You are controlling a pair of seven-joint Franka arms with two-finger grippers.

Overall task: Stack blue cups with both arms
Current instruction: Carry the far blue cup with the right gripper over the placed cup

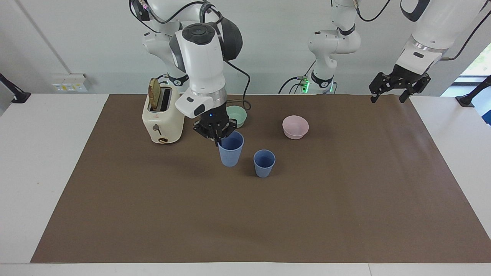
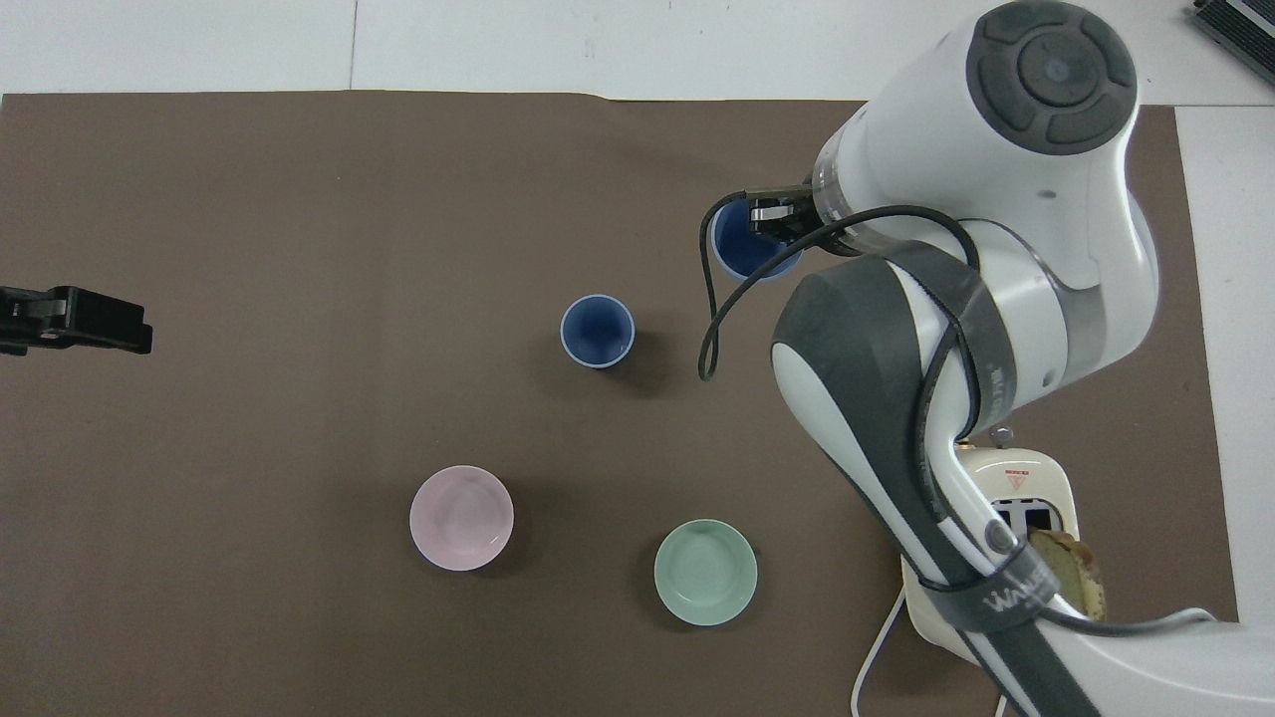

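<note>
Held blue cup (image 1: pixel 231 149) (image 2: pixel 742 242): matte periwinkle plastic, tapered, fine vertical ribbing, no handle, upright, centre of the facing view, lifted off the brown mat (image 1: pixel 345 214) (image 2: pixel 249 219). Right gripper (image 1: pixel 217 138) (image 2: pixel 772 216) clenched on its rim, one finger inside the cup, one outside. Second blue cup (image 1: pixel 264 163) (image 2: pixel 597 332): same make, upright on the mat just beside the held one, slightly lower in the facing view; the two are apart.

Writing: grey strap on the right arm (image 2: pixel 956 329) reads "WA…", rest not legible. Red triangle label on top of the toaster (image 1: pixel 161 115) (image 2: pixel 1016 488), text too small to read.

Toaster is cream, glossy, rounded, upper left in the facing view, with a bread slice (image 1: pixel 154 89) (image 2: pixel 1071 578) sticking out of a slot. Mint-green bowl (image 1: pixel 237 115) (image 2: pixel 705 572), round and smooth, partly hidden by the right wrist in the facing view. Pink bowl (image 1: pixel 295 127) (image 2: pixel 462 518), same shape, upper centre-right there.

Left gripper (image 1: pixel 388 97) (image 2: pixel 75 319) waits at the upper right of the facing view, over the mat's corner, fingers spread, holding nothing. Left arm's white base (image 1: pixel 332 46) with green light right of top centre.
</note>
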